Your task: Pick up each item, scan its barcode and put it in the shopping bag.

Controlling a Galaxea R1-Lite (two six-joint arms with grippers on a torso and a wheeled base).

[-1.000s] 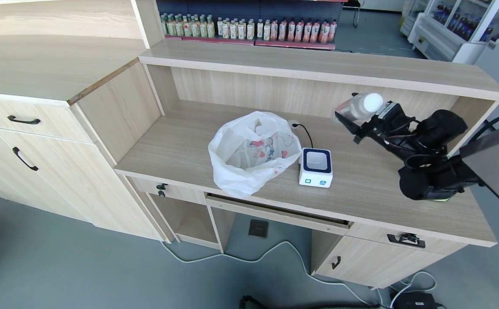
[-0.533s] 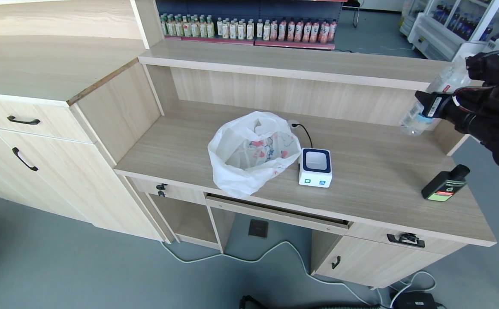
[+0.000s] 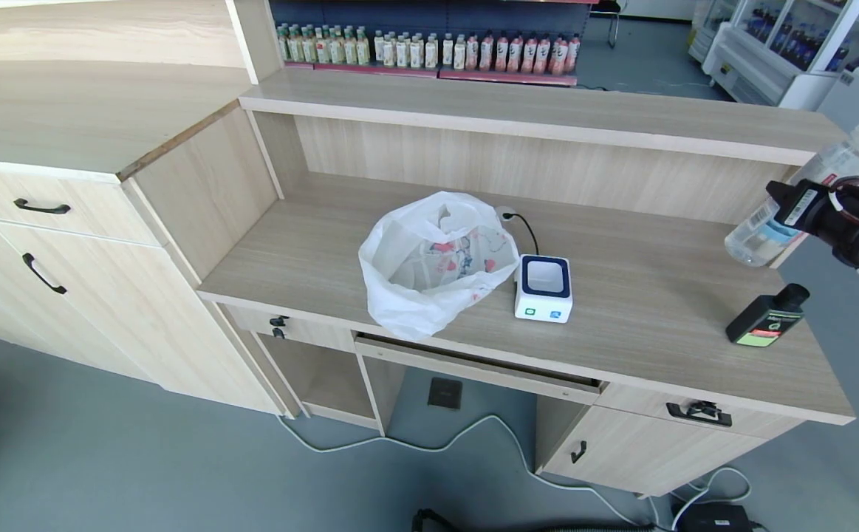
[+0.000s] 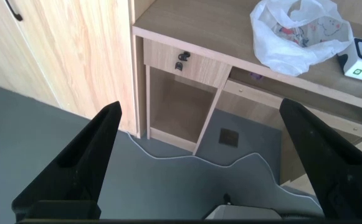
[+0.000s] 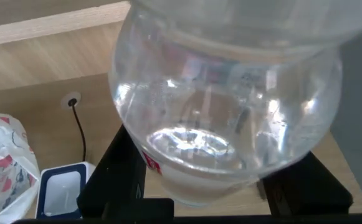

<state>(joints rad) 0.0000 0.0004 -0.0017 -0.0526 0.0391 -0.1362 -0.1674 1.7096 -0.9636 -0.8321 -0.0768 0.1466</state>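
My right gripper (image 3: 806, 210) is shut on a clear water bottle (image 3: 758, 236), held tilted in the air past the counter's right end, base down toward the counter. In the right wrist view the bottle (image 5: 230, 106) sits between the black fingers (image 5: 121, 180). The white barcode scanner (image 3: 543, 288) stands mid-counter, with the open white shopping bag (image 3: 433, 258) just left of it. A black bottle (image 3: 767, 316) lies near the counter's right front corner. My left gripper (image 4: 199, 109) hangs open over the floor, in front of the counter and left of the bag (image 4: 299, 31).
The wooden counter (image 3: 643, 332) has a raised back shelf (image 3: 532, 111) and a side wall close to the held bottle. A cable (image 3: 525, 225) runs behind the scanner. Drawers and cupboards stand to the left. Cords lie on the floor.
My right arm has swung the water bottle from above the counter, right of the scanner, out to the far right. The black bottle, hidden before, now shows.
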